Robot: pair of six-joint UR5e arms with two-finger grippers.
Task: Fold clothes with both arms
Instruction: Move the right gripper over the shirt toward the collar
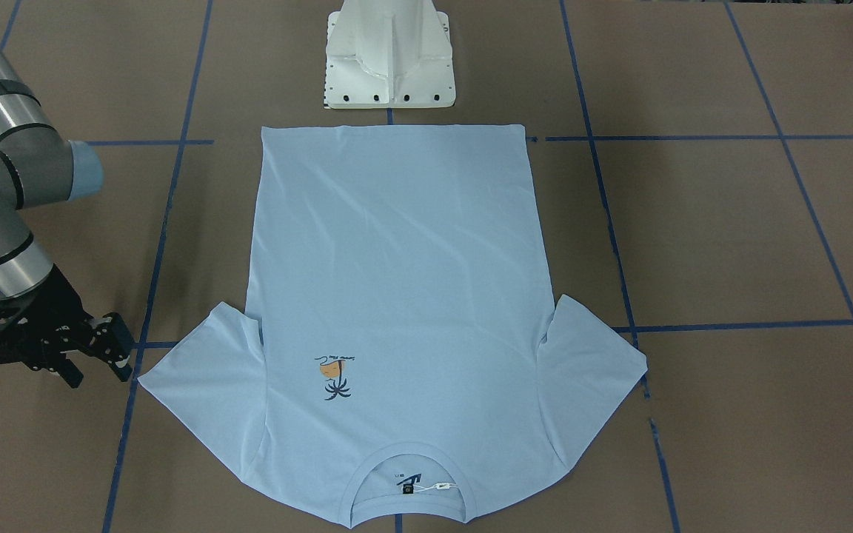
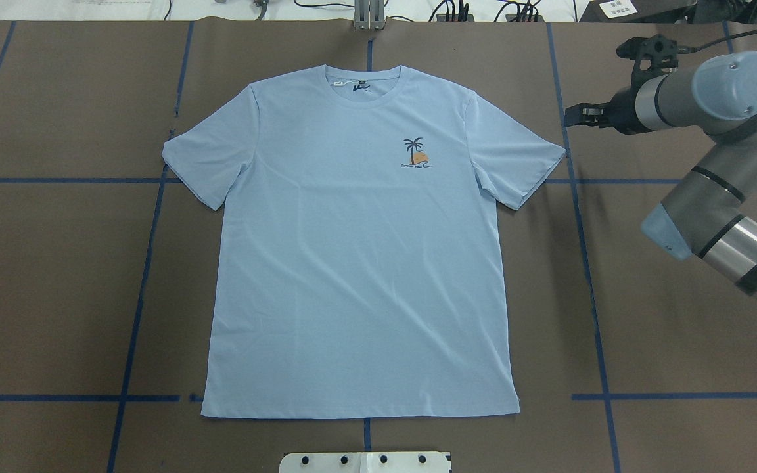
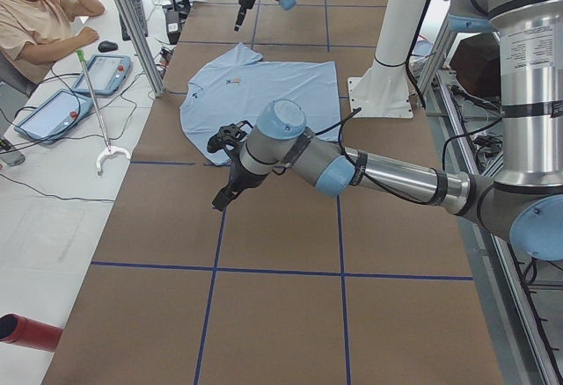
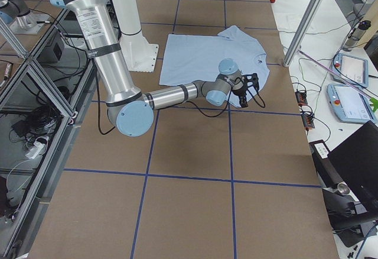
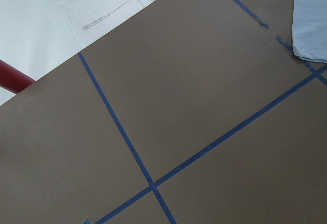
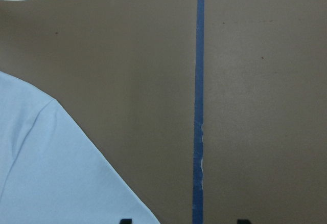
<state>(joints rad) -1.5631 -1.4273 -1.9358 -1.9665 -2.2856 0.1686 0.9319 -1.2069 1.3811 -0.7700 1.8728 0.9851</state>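
T-shirt (image 2: 359,263) flat, print up, mid counter (image 2: 56,276), collar at far edge, sleeves out; no fold made, whole job left
Right hand (image 2: 572,116) spread, empty, just beside right sleeve
Left hand (image 3: 224,196) over bare counter near left sleeve; spread or pressed together, cannot tell

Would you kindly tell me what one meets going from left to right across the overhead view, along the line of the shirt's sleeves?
T-shirt sleeve → palm print → other sleeve → right end effector → right arm
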